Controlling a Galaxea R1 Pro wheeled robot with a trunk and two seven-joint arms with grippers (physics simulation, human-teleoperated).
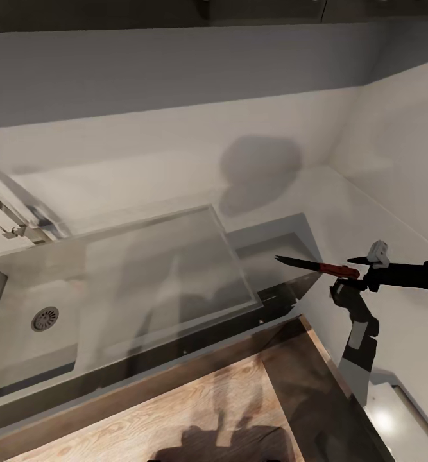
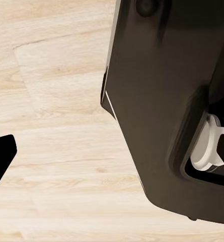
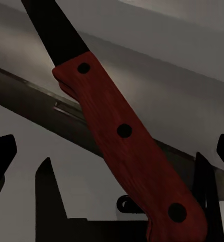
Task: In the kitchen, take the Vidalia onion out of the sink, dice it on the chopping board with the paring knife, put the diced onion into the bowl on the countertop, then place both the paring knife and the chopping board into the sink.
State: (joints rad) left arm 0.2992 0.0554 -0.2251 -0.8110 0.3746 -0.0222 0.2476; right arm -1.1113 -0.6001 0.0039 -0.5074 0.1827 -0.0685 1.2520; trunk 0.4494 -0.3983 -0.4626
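The paring knife (image 1: 315,265) has a dark pointed blade and a reddish-brown riveted handle (image 3: 122,136). My right gripper (image 1: 348,273) is open around that handle and does not hold the knife. The blade points left, toward the sink (image 1: 21,301). The knife rests at the sink unit's right end, near the front edge of the grey countertop (image 1: 342,205). The basin shows bare, with a round drain (image 1: 45,318). My left gripper's black fingertip (image 2: 1,156) hangs over the wooden floor, with nothing between the fingers. The onion, chopping board and bowl are out of view.
A faucet (image 1: 18,226) with a red-tipped lever stands at the sink's back left. A flat grey draining surface (image 1: 169,276) fills the sink's right half. A white wall rises behind the counter and at the right. Light wood floor (image 1: 194,417) lies below the counter's front edge.
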